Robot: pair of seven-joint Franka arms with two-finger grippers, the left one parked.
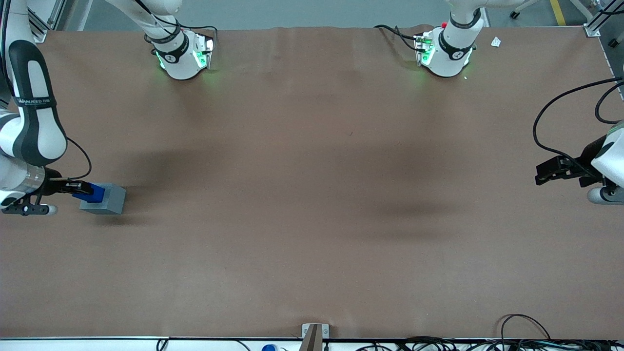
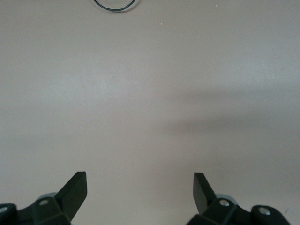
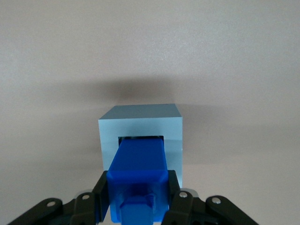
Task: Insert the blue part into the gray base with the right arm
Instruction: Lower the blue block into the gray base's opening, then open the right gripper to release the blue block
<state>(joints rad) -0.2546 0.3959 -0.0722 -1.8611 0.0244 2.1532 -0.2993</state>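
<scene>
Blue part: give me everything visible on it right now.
The blue part is a bright blue, smooth block that looks like plastic, with a narrower square stub on the end nearest the wrist camera. The right arm's end effector is shut on its sides. Its other end sits in the square recess of the gray base, at the working arm's end of the table. How deep it goes cannot be seen.

Glossy plastic blue part (image 3: pixel 139 161), matt gray base (image 3: pixel 140 123), black gripper (image 3: pixel 139 204)
</scene>
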